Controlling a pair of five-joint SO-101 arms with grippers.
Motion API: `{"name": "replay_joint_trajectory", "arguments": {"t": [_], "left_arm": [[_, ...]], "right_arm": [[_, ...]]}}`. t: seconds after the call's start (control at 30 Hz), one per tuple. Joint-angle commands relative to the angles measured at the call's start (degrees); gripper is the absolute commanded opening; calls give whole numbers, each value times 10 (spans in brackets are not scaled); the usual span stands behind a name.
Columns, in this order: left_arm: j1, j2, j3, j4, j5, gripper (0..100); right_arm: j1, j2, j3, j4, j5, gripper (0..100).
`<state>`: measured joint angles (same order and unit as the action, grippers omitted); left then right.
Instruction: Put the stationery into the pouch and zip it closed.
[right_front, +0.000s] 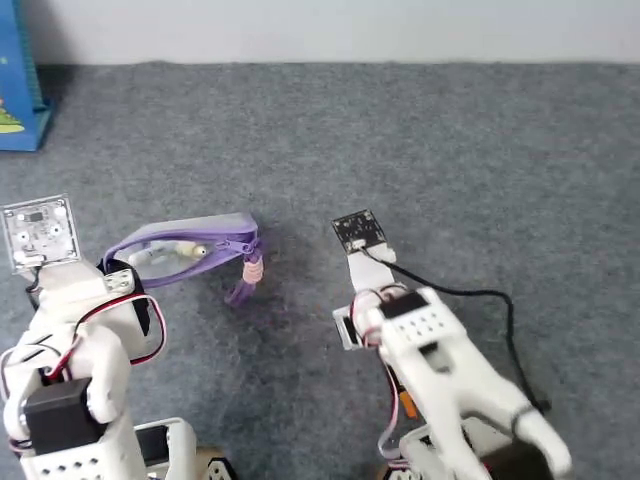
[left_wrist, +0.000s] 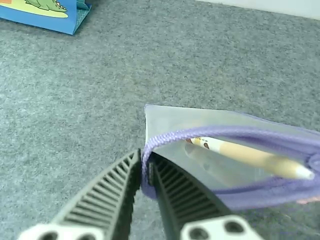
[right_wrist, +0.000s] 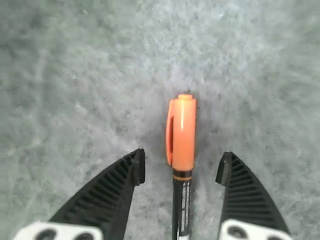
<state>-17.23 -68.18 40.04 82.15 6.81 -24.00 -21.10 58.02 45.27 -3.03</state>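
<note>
Pouch (left_wrist: 235, 192): purple, unzipped, pen (left_wrist: 245, 155) inside; one end clamped in left hand (left_wrist: 145, 172). Marker (right_wrist: 181, 130): orange-capped, on tabletop (right_wrist: 75, 75), between parted jaws of right hand (right_wrist: 182, 161). Step, as judged: marker pickup. Next: close on barrel, lift, carry to pouch mouth.

Both arms are white plastic shells: left arm (right_front: 75, 365), right arm (right_front: 450, 370). Black servo block (right_front: 55, 415) on the left one, red and black wires (right_front: 152, 328) looped beside it. Black cable (right_front: 480, 295) runs along the right arm, plus a small black circuit board (right_front: 358, 231) on a white ribbon. Orange lower down, part of the marker. Left gripper (left_wrist: 145, 165) and right gripper (right_wrist: 182, 160): black ribbed fingers, white mounts, round screw holes (left_wrist: 193, 233).
</note>
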Motion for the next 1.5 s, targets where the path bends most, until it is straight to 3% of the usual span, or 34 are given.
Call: {"name": "replay_joint_trajectory", "arguments": {"t": [0.0, 0.13, 0.3, 0.37, 0.63, 0.83, 1.0, 1.27, 1.47], "left_arm": [[-3, 7, -6, -14, 4, 12], [-3, 7, -5, -14, 4, 12], [-3, 7, -5, -14, 4, 12], [-3, 7, -5, -14, 4, 12], [-1, 7, -4, -13, 4, 12], [81, 7, -5, -13, 4, 12], [98, 10, -7, -17, 6, 12], [98, 10, -5, -22, 7, 12], [98, 10, -4, -21, 7, 12]], "right_arm": [[16, 91, -70, -9, 1, 241], [22, 151, -106, 2, 1, 229], [16, 138, -107, -7, 1, 0], [19, 128, -106, 2, 1, 42], [19, 5, -106, 83, 1, 8], [9, -166, -106, 135, 0, 8], [-39, -311, -106, 167, -3, 8], [-153, -481, -111, 154, -61, 8], [-185, -536, -111, 40, -71, 8]]}}
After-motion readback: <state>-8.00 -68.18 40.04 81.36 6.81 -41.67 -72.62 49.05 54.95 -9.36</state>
